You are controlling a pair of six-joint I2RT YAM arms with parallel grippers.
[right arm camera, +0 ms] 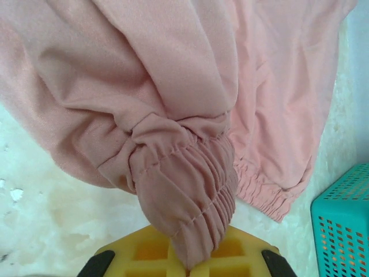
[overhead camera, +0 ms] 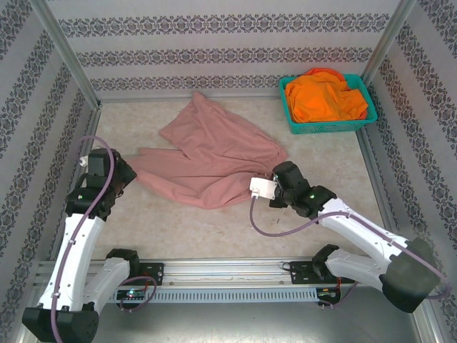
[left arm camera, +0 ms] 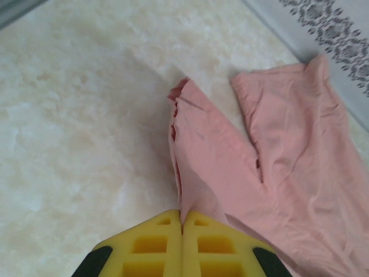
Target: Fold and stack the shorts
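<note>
Pink shorts (overhead camera: 211,153) lie spread across the middle of the pale marbled tabletop (overhead camera: 214,229). They run from about 9 o'clock to 3 o'clock, with a peak of cloth pointing toward 12.

- Left gripper (overhead camera: 131,172) is at the 9 o'clock end of the shorts. On its wrist camera the yellow fingers (left arm camera: 150,245) are pressed together with a corner of pink cloth pinched between them. One leg hem (left arm camera: 179,95) trails away toward 12, and the rest of the garment fans out toward 2 o'clock.
- Right gripper (overhead camera: 275,175) is at the 4 o'clock edge of the shorts. Its jaws are clamped on the gathered elastic waistband (right arm camera: 190,202), which bunches over the fingers, and the cloth hangs in folds above.

Teal mesh basket (overhead camera: 328,128) sits in the far corner at 1 o'clock, well apart from the pink shorts. It holds bunched orange garments (overhead camera: 325,96), too crumpled to make out their shape. On the right wrist camera, a corner of the basket shows at 4 o'clock.
</note>
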